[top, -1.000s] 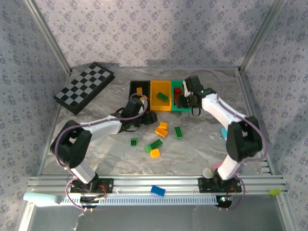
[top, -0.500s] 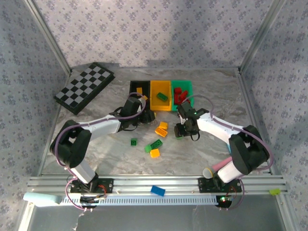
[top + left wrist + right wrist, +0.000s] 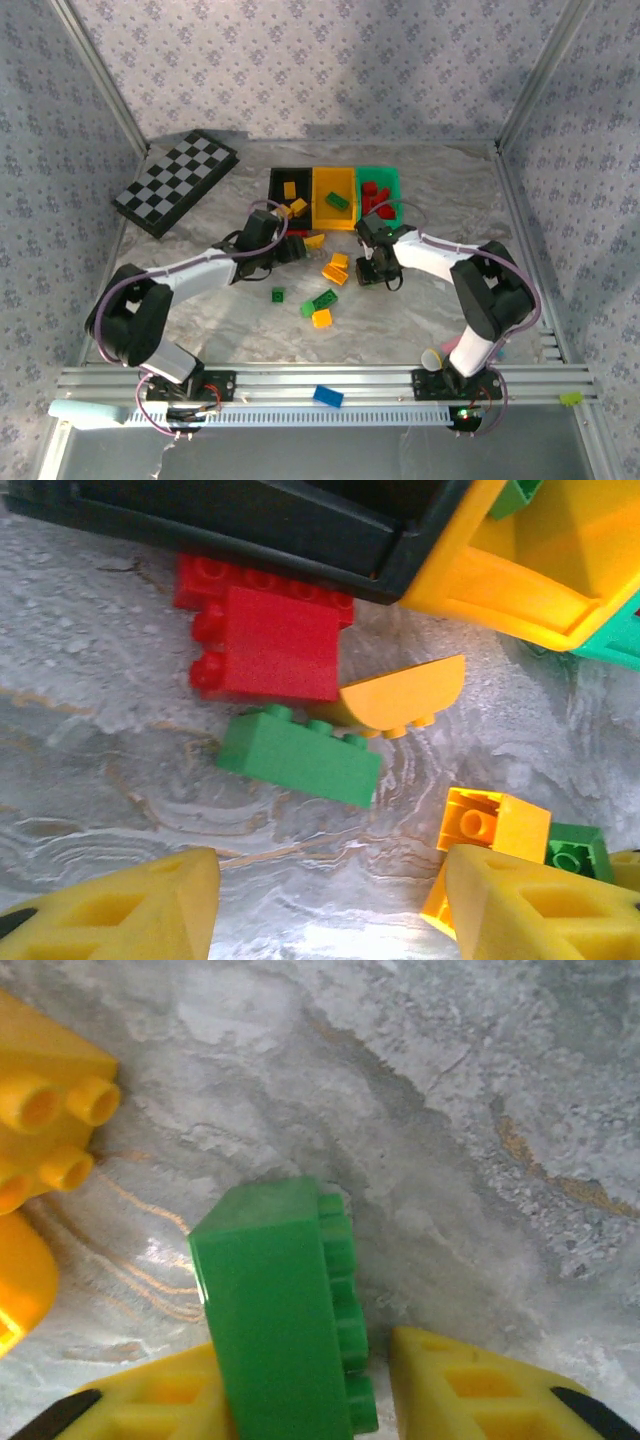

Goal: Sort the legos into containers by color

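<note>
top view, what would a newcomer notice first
The black bin, yellow bin and green bin stand in a row at the far side. Mid-table, the right gripper straddles a green brick, with loose bricks scattered nearby.

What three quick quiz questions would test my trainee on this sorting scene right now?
1. True or false: the red brick lies inside the black bin.
2. What colour is the brick between the fingers of the right hand: A red, B green, C yellow?
3. Fill in: the middle bin is coloured ___.
Key: 1 false, it lies on the table beside that bin; 2 B; 3 yellow.
</note>
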Motion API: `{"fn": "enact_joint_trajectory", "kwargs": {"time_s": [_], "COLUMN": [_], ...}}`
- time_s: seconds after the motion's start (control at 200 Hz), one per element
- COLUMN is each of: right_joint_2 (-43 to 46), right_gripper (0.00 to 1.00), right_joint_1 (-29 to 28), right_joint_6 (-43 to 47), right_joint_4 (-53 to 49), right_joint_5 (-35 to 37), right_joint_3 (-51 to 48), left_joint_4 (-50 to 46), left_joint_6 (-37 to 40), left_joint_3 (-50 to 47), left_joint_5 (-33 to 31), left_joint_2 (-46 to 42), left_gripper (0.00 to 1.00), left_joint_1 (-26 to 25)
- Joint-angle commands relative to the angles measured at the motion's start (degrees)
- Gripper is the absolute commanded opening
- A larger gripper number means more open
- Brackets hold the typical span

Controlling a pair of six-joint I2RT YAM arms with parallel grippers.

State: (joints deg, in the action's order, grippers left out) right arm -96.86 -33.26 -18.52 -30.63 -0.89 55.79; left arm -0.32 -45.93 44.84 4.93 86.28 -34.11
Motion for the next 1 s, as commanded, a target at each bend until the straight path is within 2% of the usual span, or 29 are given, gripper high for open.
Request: {"fn": "enact_joint_trajectory", "kwargs": {"time_s": [0.0,0.09,0.255,0.54,0.675,0.7,0.745,0.775,0.88,0.995], "right_joint_2": [-1.1,-0.3,0.5,-13.1,-20.4,-21.0,-22.1,-22.2,-20.3,-15.2], "right_gripper": [0.33,0.27,0.26,0.27,0.33,0.36,0.48,0.51,0.54,0.53], "right_joint_1": [0.1,0.3,1.8,6.0,7.4,7.5,7.4,7.3,6.9,5.8], "right_joint_6": [0.4,1.1,2.8,5.1,5.6,5.8,6.4,6.7,7.3,8.1], "right_joint_4": [-0.1,-0.7,-1.4,-1.0,-2.7,-3.0,-3.5,-3.5,-3.5,-3.5], "right_joint_5": [0.3,0.4,0.2,-2.0,-3.4,-3.5,-3.8,-3.7,-3.9,-5.5], "right_joint_3": [2.2,3.6,10.6,33.7,42.9,43.9,46.1,46.6,45.2,39.1], "left_joint_4": [-1.8,-2.0,-2.1,-1.9,-3.6,-3.8,-4.1,-4.3,-4.0,-3.9], "left_joint_6": [0.2,0.3,0.4,0.2,0.7,0.7,0.6,0.7,1.5,3.8], "left_joint_3": [-0.9,-0.9,-0.6,0.3,1.2,1.2,1.2,1.3,1.7,3.4], "left_joint_5": [-2.0,-2.1,-2.3,-0.6,-1.2,-1.3,-1.5,-1.5,-0.5,1.0], "left_joint_2": [-2.1,-2.3,-2.1,0.0,-0.2,-0.4,-0.8,-0.9,-1.2,0.6], "left_gripper": [0.61,0.62,0.61,0.62,0.62,0.62,0.62,0.62,0.62,0.62], "left_joint_1": [0.4,0.6,0.6,0.5,0.5,0.5,0.5,0.6,0.4,-1.1]}}
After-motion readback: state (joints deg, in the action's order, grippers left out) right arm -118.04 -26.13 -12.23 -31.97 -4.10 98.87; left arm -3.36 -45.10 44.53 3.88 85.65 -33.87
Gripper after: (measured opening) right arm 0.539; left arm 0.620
